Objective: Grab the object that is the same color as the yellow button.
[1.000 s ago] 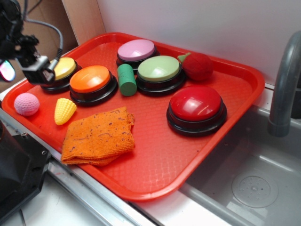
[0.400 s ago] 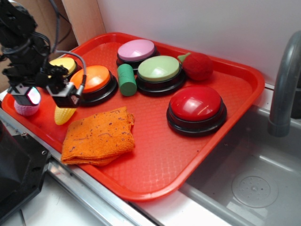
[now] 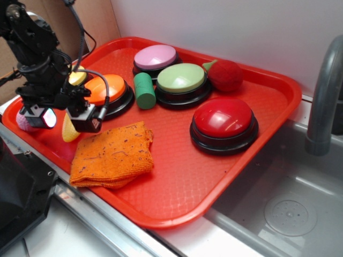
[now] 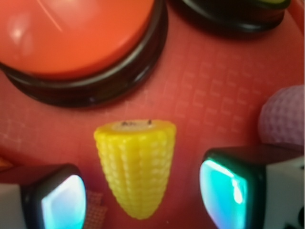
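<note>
No readable text, label or number is shown in either view. Small dark marks are seen on the flat end of the corn (image 4: 136,168), but they cannot be read.

The exterior camera looked down at an angle across the whole red tray (image 3: 268,91) from its front corner. The wrist camera pointed down, very close, slightly blurred, perhaps tilted. Both views shared the corn cob (image 4: 136,164) and orange button (image 3: 107,88).
</note>
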`<state>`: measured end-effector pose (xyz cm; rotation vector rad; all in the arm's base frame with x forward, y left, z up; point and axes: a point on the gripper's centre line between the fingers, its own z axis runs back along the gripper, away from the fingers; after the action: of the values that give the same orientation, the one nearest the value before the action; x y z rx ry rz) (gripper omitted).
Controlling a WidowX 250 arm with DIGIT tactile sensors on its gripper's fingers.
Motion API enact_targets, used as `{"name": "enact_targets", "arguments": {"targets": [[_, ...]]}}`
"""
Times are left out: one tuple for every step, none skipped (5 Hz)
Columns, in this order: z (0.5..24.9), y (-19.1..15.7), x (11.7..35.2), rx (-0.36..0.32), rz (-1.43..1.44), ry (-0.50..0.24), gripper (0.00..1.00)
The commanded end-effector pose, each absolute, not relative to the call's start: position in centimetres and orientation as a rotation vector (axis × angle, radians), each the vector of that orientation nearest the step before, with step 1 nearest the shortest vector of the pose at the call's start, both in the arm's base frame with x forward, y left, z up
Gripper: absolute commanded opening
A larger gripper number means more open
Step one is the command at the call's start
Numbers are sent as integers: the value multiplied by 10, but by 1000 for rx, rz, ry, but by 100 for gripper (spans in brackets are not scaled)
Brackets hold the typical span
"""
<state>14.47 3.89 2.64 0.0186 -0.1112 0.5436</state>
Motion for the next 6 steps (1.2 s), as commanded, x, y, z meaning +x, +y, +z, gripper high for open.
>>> {"name": "enact_targets", "arguments": {"targets": [[19,41,144,29,561,-147,100],[17,40,145,49,578,-155,20],[16,41,146,54,557,-155,12],[26,40,144,48,576,-177,7],[55,36,145,-1,537,-200,0],[92,20,149,-16,485,-189,0]]}}
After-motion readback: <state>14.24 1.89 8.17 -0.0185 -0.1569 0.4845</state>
